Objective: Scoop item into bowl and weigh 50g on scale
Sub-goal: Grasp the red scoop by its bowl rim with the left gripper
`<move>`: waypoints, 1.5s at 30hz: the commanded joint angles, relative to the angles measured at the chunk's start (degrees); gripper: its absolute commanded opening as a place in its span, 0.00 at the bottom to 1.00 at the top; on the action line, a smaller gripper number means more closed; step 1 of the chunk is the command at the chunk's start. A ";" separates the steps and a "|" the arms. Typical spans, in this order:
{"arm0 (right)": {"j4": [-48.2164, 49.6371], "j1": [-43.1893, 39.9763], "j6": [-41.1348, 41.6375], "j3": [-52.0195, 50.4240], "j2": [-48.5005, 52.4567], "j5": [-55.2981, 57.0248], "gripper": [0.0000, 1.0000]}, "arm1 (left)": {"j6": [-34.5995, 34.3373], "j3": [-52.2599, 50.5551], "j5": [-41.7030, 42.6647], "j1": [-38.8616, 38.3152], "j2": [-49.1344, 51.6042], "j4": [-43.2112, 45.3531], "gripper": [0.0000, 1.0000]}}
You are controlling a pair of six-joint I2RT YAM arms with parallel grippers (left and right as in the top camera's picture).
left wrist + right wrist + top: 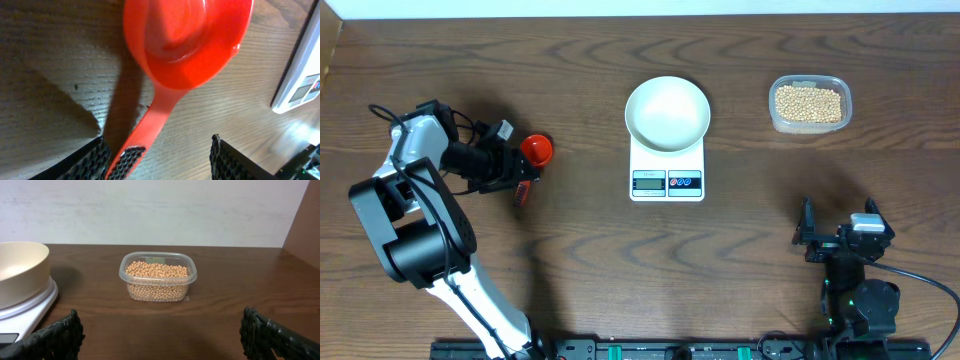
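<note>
Left wrist: left fingers (pixel 159 150) spread astride red scoop (pixel 185 45) handle, off-centre, risking sideways skid on closing; right fingers (pixel 161 330) spread wide.

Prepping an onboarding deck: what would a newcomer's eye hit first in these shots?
The bright red scoop at table left, its handle lying between the fingers of the open left pincer. Next, the white bowl sitting empty on the white kitchen scale at centre, and the clear tub of pale beans at the back right.
</note>
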 commanded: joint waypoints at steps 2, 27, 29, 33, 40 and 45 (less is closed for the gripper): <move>-0.07 0.22 -0.87 -0.15 -0.39 0.66 0.99 | -0.37 3.98 2.91 0.15 -0.59 -0.55 0.67; -0.07 0.22 -0.87 -0.15 -0.39 0.68 0.99 | -9.84 6.36 -19.56 -7.15 -2.01 12.39 0.65; -0.07 0.22 -0.87 -0.15 -0.39 0.68 0.99 | -9.81 6.05 -19.76 -7.10 -1.99 12.48 0.63; -0.07 0.22 -0.87 -0.15 -0.39 0.68 0.99 | -9.81 5.22 -19.69 -7.30 -1.99 12.85 0.61; -0.07 0.22 -0.87 -0.15 -0.39 0.68 0.99 | -10.10 3.69 -16.87 -7.45 -1.77 12.85 0.56; -0.07 0.22 -0.87 -0.15 -0.39 0.68 0.99 | -10.27 3.52 -14.86 -7.61 -1.31 13.18 0.54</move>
